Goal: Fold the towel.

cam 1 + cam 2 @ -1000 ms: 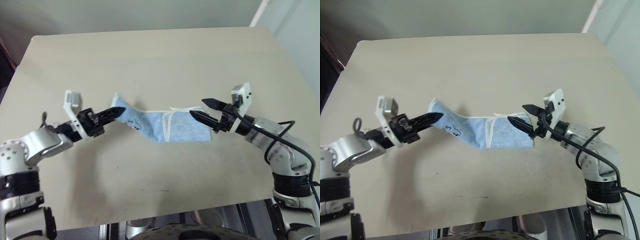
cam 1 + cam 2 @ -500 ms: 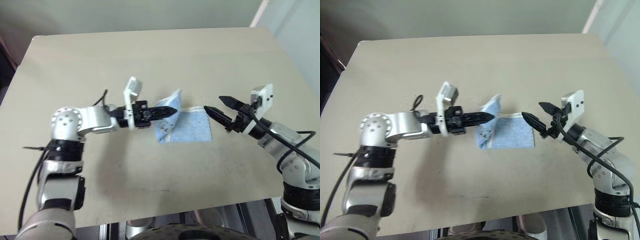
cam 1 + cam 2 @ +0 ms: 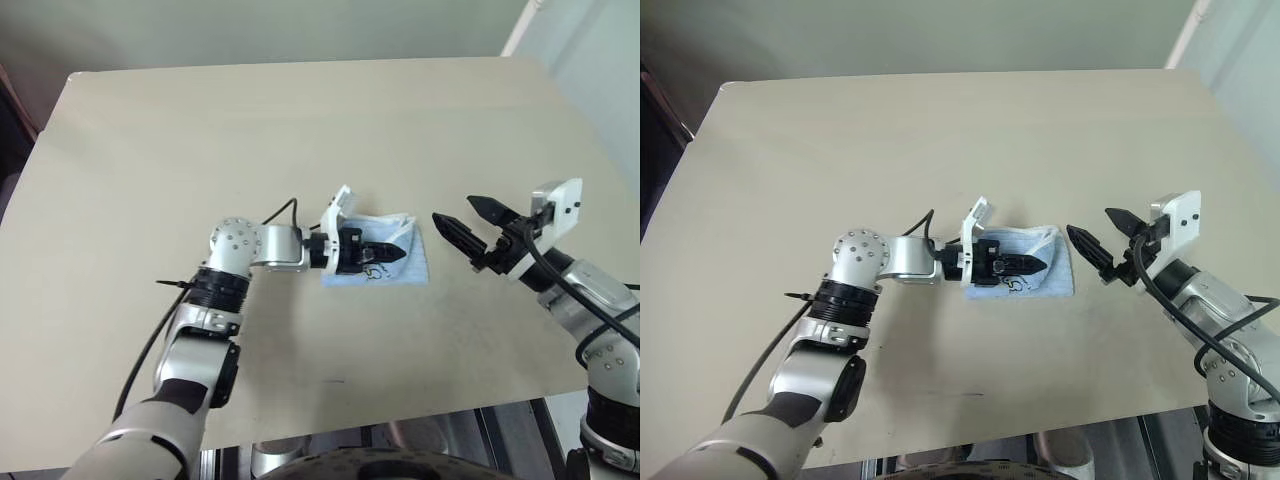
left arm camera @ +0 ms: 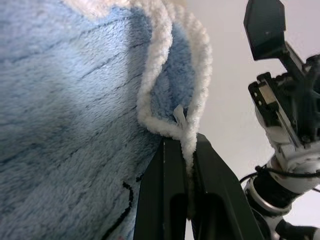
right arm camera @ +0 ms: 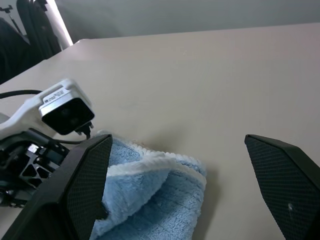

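The small light-blue terry towel (image 3: pixel 385 262) with cream-white trim lies doubled over on the beige table (image 3: pixel 300 130). The left gripper (image 3: pixel 392 252) is clamped on its white edge, fingers together. Just beyond the towel's right end, the right gripper (image 3: pixel 468 220) hovers, fingers spread wide, empty.

Soft, even light falls from overhead on the bench (image 3: pixel 300 120), with no glare on its matte top. Shadows are faint and diffuse: a pale one lies under the left arm, a slight dark edge beneath the towel (image 3: pixel 408 262). The wall behind the far edge is pale grey-green. In the left wrist view the towel's pile is crisp, while the right pincer (image 4: pixel 280 65) behind it is soft. In the right wrist view the near fingers (image 5: pixel 87 185) are large and slightly blurred.
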`<action>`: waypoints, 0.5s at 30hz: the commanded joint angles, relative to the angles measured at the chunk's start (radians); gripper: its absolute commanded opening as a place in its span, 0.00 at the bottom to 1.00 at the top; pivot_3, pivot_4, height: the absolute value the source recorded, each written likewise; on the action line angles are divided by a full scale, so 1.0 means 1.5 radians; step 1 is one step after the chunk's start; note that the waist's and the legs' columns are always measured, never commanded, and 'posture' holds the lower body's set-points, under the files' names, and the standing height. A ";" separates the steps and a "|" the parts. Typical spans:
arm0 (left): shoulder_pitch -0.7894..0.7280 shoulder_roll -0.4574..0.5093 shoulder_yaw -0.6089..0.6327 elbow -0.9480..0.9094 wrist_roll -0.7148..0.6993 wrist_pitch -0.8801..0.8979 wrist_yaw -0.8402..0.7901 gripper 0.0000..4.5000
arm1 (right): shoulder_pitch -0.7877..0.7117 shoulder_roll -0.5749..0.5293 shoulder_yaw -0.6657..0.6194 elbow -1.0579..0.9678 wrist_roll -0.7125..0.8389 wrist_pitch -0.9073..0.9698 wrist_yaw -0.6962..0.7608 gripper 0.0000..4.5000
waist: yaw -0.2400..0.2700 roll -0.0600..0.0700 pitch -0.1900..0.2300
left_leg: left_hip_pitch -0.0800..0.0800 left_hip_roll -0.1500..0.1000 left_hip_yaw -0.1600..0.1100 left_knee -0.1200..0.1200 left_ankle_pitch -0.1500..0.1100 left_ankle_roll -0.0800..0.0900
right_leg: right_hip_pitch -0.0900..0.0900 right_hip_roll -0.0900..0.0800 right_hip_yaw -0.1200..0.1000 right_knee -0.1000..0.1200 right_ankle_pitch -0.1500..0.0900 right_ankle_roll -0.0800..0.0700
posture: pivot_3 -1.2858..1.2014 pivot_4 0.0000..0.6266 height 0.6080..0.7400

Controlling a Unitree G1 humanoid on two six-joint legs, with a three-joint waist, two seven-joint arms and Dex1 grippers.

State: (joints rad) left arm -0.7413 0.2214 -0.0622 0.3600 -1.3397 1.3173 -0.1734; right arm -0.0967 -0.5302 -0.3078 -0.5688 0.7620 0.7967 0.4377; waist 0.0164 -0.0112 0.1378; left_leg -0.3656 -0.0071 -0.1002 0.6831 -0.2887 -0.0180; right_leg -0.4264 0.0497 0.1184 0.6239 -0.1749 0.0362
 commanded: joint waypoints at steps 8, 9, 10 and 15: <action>-0.027 -0.065 0.131 0.031 -0.012 0.046 -0.017 0.69 | -0.004 -0.011 -0.018 -0.022 0.020 -0.005 -0.023 1.00 | 0.001 0.000 0.000 | 0.000 0.000 0.001 0.000 0.000 0.001 | 0.001 0.000 0.000 -0.001 0.001 0.001 | 0.52 0.24 1.00; -0.030 -0.065 0.143 0.030 -0.018 0.057 -0.020 0.77 | -0.007 -0.010 -0.017 -0.021 0.021 -0.004 -0.025 1.00 | 0.001 0.000 0.000 | 0.000 0.000 0.001 0.000 0.000 0.001 | 0.000 0.000 0.001 -0.001 0.001 0.001 | 0.52 0.24 1.00; -0.031 -0.064 0.153 0.025 -0.025 0.068 -0.023 0.85 | -0.010 -0.009 -0.017 -0.019 0.024 -0.003 -0.025 1.00 | 0.001 0.000 0.000 | 0.000 0.000 0.001 0.000 0.000 0.001 | 0.000 0.000 0.001 -0.001 0.001 0.001 | 0.52 0.24 1.00; -0.013 -0.041 0.179 -0.093 -0.041 0.070 -0.069 0.99 | -0.034 -0.013 -0.030 0.008 0.045 0.006 -0.028 1.00 | 0.002 0.000 0.000 | 0.000 0.000 0.002 0.000 0.000 0.001 | 0.001 0.000 0.001 -0.002 0.001 0.002 | 0.52 0.24 1.00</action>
State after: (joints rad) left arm -0.7617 0.1497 0.1833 0.3025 -1.3790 1.4377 -0.2420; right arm -0.1288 -0.5411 -0.3106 -0.5467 0.7964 0.8053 0.4066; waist 0.0194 -0.0114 0.1379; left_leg -0.3655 -0.0074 -0.0977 0.6830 -0.2882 -0.0158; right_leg -0.4251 0.0490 0.1203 0.6194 -0.1721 0.0397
